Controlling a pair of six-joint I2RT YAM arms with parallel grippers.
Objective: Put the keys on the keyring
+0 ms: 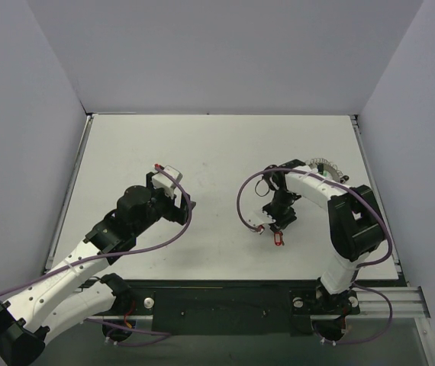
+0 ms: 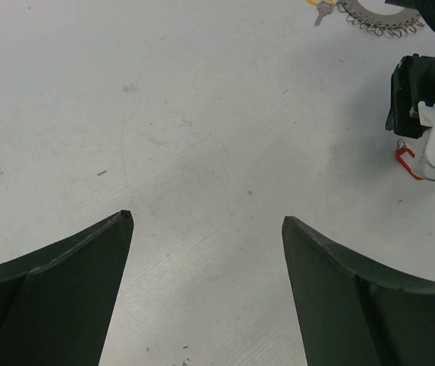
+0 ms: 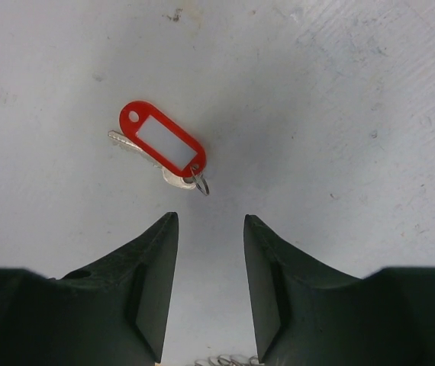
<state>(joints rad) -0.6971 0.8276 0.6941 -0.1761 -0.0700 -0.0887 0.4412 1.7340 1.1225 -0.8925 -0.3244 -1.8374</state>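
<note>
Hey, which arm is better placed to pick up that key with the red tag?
Right. The right gripper hangs close above the red-tagged key, which lies just beyond its open jaws. The left gripper, also open, is over bare table, farther from that key.

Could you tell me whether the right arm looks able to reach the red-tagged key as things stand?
Probably yes: the red-tagged key lies flat on the table just ahead of the right gripper, whose jaws stand apart and empty, nothing between.
</note>
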